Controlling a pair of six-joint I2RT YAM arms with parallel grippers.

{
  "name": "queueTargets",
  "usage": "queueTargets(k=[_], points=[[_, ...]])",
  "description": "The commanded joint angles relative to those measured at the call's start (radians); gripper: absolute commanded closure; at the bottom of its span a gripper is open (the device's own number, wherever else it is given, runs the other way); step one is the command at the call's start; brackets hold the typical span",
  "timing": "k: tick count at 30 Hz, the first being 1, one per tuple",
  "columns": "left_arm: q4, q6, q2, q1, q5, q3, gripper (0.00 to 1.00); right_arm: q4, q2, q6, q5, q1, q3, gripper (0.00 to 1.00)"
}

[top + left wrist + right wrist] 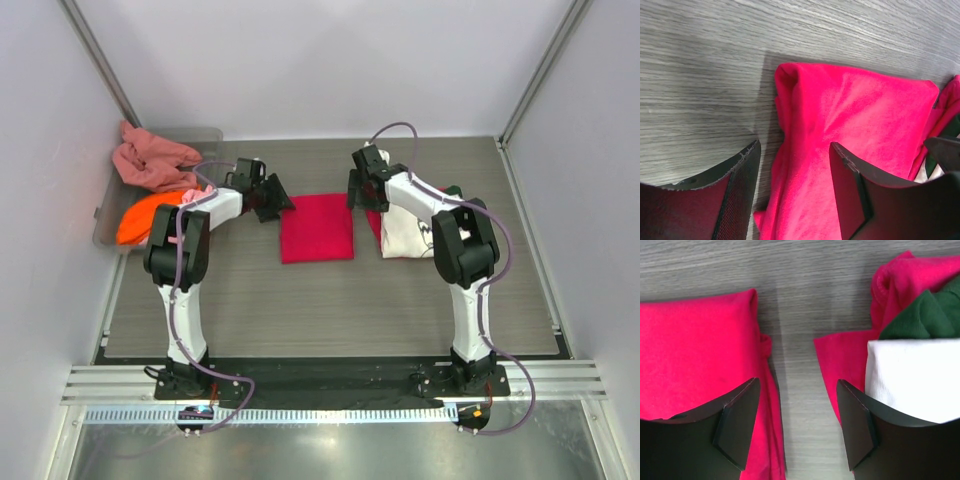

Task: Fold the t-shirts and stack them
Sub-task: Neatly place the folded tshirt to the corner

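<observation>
A folded crimson-red t-shirt (pixel 316 228) (pixel 855 115) (pixel 695 350) lies flat in the middle of the table. My left gripper (pixel 272 202) (pixel 795 165) hangs open over its far left corner, with cloth under the gap but nothing pinched. My right gripper (pixel 358 190) (pixel 797 410) is open above the bare strip between that shirt and a stack to its right. The stack shows a cream t-shirt (pixel 405 232) (pixel 915 375) on top, with a dark green one (pixel 925 315) and another red one (pixel 905 275) beneath it.
A clear grey plastic bin (pixel 105 218) stands at the far left. A salmon-pink t-shirt (pixel 150 160) and an orange one (pixel 140 218) spill from it. White walls close in the back and sides. Grey wood-grain tabletop (pixel 330 300) runs toward the arm bases.
</observation>
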Motion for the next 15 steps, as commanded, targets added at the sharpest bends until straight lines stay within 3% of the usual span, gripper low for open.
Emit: queueTargets(k=[1,10,15], points=[[-0.016,0.019,-0.015,0.008,-0.053,-0.026,0.41,0.133,-0.060,0.034,-0.091,-0.014,-0.048,0.32],[-0.015,0.005,0.023,0.005,-0.033,-0.004,0.48,0.336,-0.037,0.108,-0.322,-0.046,-0.146,0.31],[-0.021,0.003,0.045,0.002,-0.026,0.020,0.52,0.370,0.019,0.139,-0.349,-0.056,-0.167,0.35]])
